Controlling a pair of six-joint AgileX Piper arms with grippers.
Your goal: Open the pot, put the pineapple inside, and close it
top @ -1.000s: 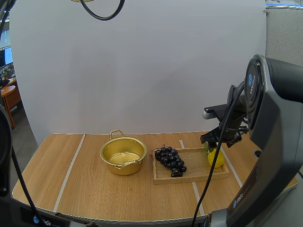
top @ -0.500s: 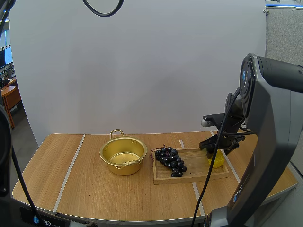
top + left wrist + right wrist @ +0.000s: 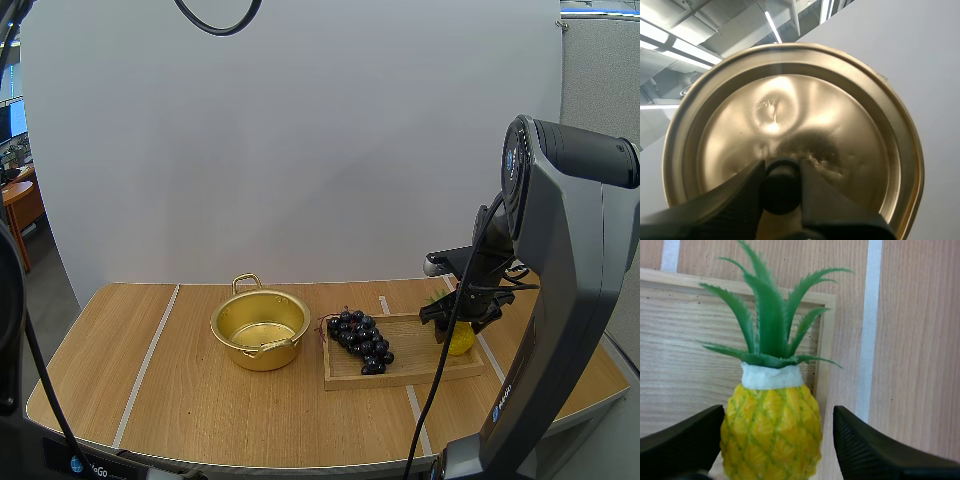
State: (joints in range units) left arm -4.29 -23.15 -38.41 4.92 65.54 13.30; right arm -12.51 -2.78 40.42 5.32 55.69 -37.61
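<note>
Gripper on right arm [image 3: 777, 440] spread wide, one finger on each side of pineapple [image 3: 771, 425], not closed on it. Pineapple at right end of tray [image 3: 400, 377], grapes [image 3: 362, 340] at left end. Open pot [image 3: 260, 328] just left of tray on table [image 3: 200, 410]. Left gripper [image 3: 781, 172] clamped on knob [image 3: 781, 187] of lid [image 3: 790, 110], lid off pot.

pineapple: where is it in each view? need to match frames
High view: pineapple at the right end of the wooden tray, just under the right gripper.
Right wrist view: pineapple between the right gripper's open fingers, its leaves towards the tray's corner.
Left wrist view: left gripper pinching the knob of the pot lid.
Shared landmark: the wooden tray, under the pineapple in the high and right wrist views.
</note>
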